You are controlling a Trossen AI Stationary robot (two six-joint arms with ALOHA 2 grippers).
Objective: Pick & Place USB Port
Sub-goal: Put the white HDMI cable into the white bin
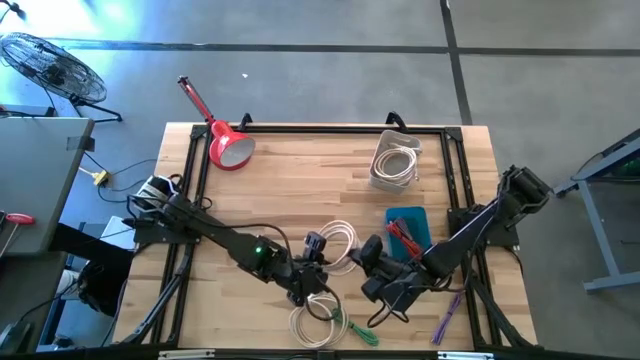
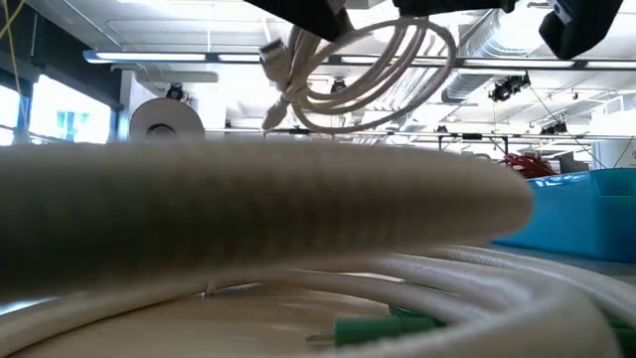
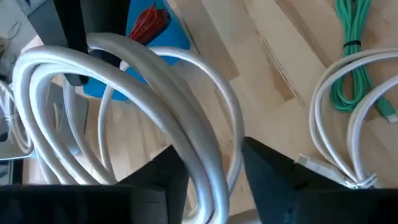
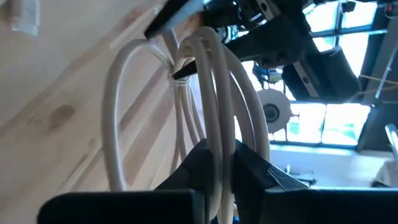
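A coiled white USB cable [image 1: 343, 240] is held in the air over the table's near middle, between both grippers. In the low view the coil [image 2: 370, 72] hangs clear, its plug end to one side. My left gripper [image 1: 314, 250] comes from the table's left and is opening around the coil. My right gripper [image 1: 372, 252] comes from the right and is shut on it. In the left wrist view the loops [image 3: 143, 74] fan out past my gripper [image 3: 214, 180]. In the right wrist view the strands [image 4: 205, 81] rise past my gripper [image 4: 217, 165]. My left gripper has several strands of the coil [image 3: 202, 165] between its two fingers [image 3: 165, 180]. The coil is lifted clear of the table and its loops spread out beyond the fingertips. My right gripper pinches a few strands on the coil's opposite side [image 4: 216, 140] between its two fingers [image 4: 199, 165]. The strands run along the fingers, with the tied neck of the coil [image 4: 180, 78] beyond them.
A second white coil [image 1: 308, 322] and a green cable [image 1: 357, 330] lie near the table's near edge. A blue tray [image 1: 412, 216] holding a red cable sits right of centre. A clear bin [image 1: 395, 160] with a white cable stands at the far right, and a red lamp [image 1: 228, 148] at the far left.
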